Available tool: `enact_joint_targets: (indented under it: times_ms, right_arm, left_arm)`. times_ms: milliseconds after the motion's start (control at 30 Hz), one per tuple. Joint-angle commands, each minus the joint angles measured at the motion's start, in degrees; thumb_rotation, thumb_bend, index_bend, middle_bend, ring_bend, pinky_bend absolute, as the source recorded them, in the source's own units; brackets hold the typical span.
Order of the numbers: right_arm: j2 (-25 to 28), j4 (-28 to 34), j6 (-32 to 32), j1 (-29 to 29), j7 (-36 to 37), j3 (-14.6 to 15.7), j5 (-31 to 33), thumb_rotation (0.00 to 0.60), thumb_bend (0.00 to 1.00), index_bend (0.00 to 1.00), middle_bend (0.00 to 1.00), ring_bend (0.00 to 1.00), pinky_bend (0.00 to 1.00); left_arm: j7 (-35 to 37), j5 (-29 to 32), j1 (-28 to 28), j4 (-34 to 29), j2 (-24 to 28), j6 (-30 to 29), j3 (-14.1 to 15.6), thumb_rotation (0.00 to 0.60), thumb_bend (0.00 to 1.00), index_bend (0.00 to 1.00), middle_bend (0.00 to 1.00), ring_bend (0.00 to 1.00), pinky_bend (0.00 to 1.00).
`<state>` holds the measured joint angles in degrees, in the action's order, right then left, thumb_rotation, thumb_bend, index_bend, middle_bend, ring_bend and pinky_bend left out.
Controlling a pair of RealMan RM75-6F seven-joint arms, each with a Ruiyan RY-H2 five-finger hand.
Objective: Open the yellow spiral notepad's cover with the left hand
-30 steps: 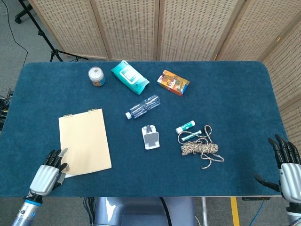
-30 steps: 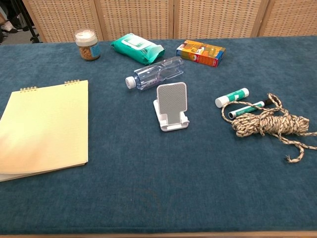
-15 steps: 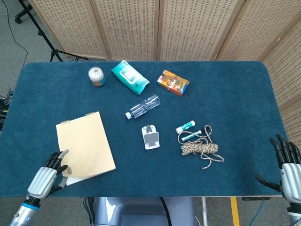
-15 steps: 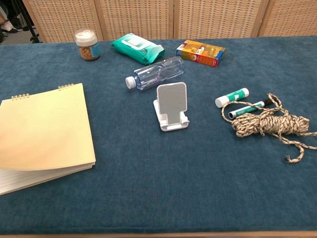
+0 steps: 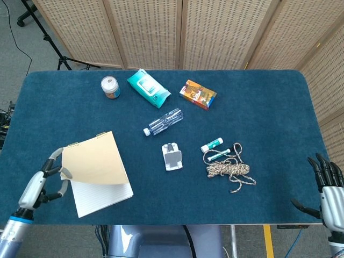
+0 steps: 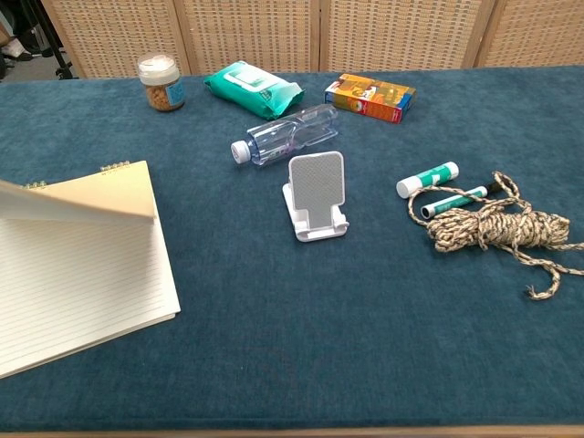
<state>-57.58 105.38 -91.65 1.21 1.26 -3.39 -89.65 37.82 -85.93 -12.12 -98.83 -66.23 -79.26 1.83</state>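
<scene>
Yellow spiral notepad lay at the table's near-left corner, its cover lifted off lined pages; the chest view cut off its left part. No label writing was legible. Left hand pinched the cover's left edge. Right hand, fingers apart, held nothing.

Left hand pinching, raised at left edge; right hand fingers spread

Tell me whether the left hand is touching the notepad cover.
Touching. The head view shows the left hand with fingers at the lifted yellow cover's left edge, holding it raised above the lined page.
</scene>
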Motion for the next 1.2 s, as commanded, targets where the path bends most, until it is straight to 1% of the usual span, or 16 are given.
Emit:
enact_joint_targets:
  times_ms: [33, 67, 100, 200, 367, 567, 667, 733, 833, 933, 1100, 1133, 1167, 1200]
  right_arm:
    - [-0.1, 0.0, 0.1, -0.1, -0.2, 0.1, 0.0, 0.6, 0.0, 0.0, 0.0, 0.0, 0.0]
    - [-0.2, 0.0, 0.1, -0.1, -0.3, 0.1, 0.0, 0.6, 0.0, 0.0, 0.0, 0.0, 0.0]
    - [-0.2, -0.1, 0.2, -0.1, -0.5, 0.0, 0.1, 0.6, 0.0, 0.0, 0.0, 0.0, 0.0]
    - [-0.4, -0.1, 0.3, -0.2, -0.7, 0.0, 0.3, 0.6, 0.0, 0.0, 0.0, 0.0, 0.0]
    - [-0.5, -0.2, 0.6, -0.3, -1.0, -0.1, 0.6, 0.6, 0.0, 0.0, 0.0, 0.0, 0.0]
    - [-0.9, -0.5, 1.1, -0.6, -1.6, -0.4, 1.4, 0.6, 0.0, 0.0, 0.0, 0.0, 0.0]
    - [-1.2, -0.7, 1.6, -0.8, -2.1, -0.6, 2.1, 0.6, 0.0, 0.0, 0.0, 0.0, 0.0]
    - [-1.4, -1.0, 2.0, -1.0, -2.5, -0.9, 2.9, 0.6, 0.0, 0.0, 0.0, 0.0, 0.0]
    - [-1.9, -1.3, 2.8, -1.5, -3.2, -1.3, 4.1, 0.6, 0.0, 0.0, 0.0, 0.0, 0.0]
    - [-2.3, -1.6, 3.5, -1.9, -3.8, -1.6, 5.0, 0.6, 0.0, 0.0, 0.0, 0.0, 0.0]
    - [-2.6, -1.6, 4.1, -2.1, -4.3, -1.3, 5.1, 0.6, 0.0, 0.0, 0.0, 0.0, 0.0]
    - [-2.6, -1.7, 4.1, -2.1, -4.3, -1.3, 5.0, 0.6, 0.0, 0.0, 0.0, 0.0, 0.0]
    - [-2.6, -1.7, 4.1, -2.1, -4.4, -1.2, 5.0, 0.6, 0.0, 0.0, 0.0, 0.0, 0.0]
    - [-2.7, -1.7, 4.2, -2.1, -4.5, -1.2, 5.0, 0.6, 0.0, 0.0, 0.0, 0.0, 0.0]
  left_arm:
    - [13.7, 17.6, -3.6, -7.7, 5.2, 8.6, -9.3, 0.6, 0.69, 0.85, 0.0, 0.0, 0.0]
    - [14.0, 20.0, -4.0, -7.7, 5.3, 9.5, -10.6, 0.6, 0.7, 0.85, 0.0, 0.0, 0.0]
    - [13.3, 24.6, -4.7, -6.7, 4.7, 9.8, -13.0, 0.6, 0.7, 0.85, 0.0, 0.0, 0.0]
    - [10.0, 32.1, -6.5, -4.5, 2.5, 10.4, -16.9, 0.6, 0.71, 0.86, 0.0, 0.0, 0.0]
    - [4.8, 37.5, -8.9, -0.5, 0.2, 11.7, -20.1, 0.6, 0.71, 0.86, 0.0, 0.0, 0.0]
    - [-0.7, 43.6, -13.3, 5.4, -2.1, 15.4, -24.7, 0.6, 0.71, 0.86, 0.0, 0.0, 0.0]
    - [-4.6, 46.5, -16.1, 9.1, -3.6, 16.8, -26.3, 0.6, 0.71, 0.86, 0.0, 0.0, 0.0]
    - [-7.8, 49.7, -18.4, 12.3, -5.2, 17.9, -27.6, 0.6, 0.71, 0.86, 0.0, 0.0, 0.0]
    - [-13.2, 53.5, -22.2, 19.6, -8.5, 19.3, -28.9, 0.6, 0.71, 0.86, 0.0, 0.0, 0.0]
    - [-15.6, 55.3, -24.1, 25.3, -11.4, 19.5, -29.9, 0.6, 0.71, 0.86, 0.0, 0.0, 0.0]
    - [-19.4, 56.3, -26.0, 34.2, -15.7, 18.9, -30.6, 0.6, 0.71, 0.85, 0.0, 0.0, 0.0]
    - [-19.8, 56.3, -26.3, 35.8, -16.5, 19.4, -30.6, 0.6, 0.7, 0.84, 0.0, 0.0, 0.0]
    - [-20.5, 56.5, -26.6, 37.3, -17.2, 20.1, -30.6, 0.6, 0.69, 0.77, 0.0, 0.0, 0.0]
    - [-21.1, 56.7, -26.8, 38.3, -17.6, 20.7, -30.5, 0.6, 0.67, 0.67, 0.0, 0.0, 0.0]
